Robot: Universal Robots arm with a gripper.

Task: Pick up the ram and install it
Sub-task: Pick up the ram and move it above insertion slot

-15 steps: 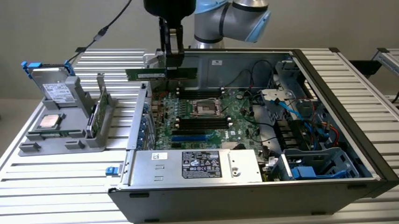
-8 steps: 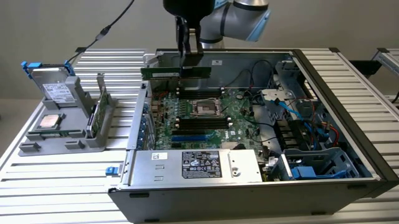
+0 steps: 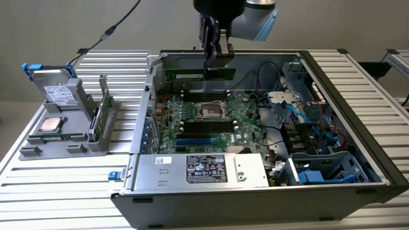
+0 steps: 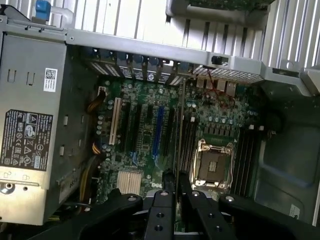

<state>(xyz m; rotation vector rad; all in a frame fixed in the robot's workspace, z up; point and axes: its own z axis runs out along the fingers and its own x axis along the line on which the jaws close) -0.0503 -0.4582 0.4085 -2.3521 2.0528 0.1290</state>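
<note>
I had the fingers (image 3: 211, 59) closed narrow on the top edge of the ram (image 3: 190, 74), so the pickup was done. The install was not: the ram hung level, on edge, above the slots (image 3: 203, 94) at the far side of the board (image 3: 246, 125), inside the open case (image 3: 357, 96), touching none of them. It looked long, flat and green, and undamaged as far as I could judge.

Arm (image 3: 255, 17) reaching down, wrist vertical, jaws clamped
</note>
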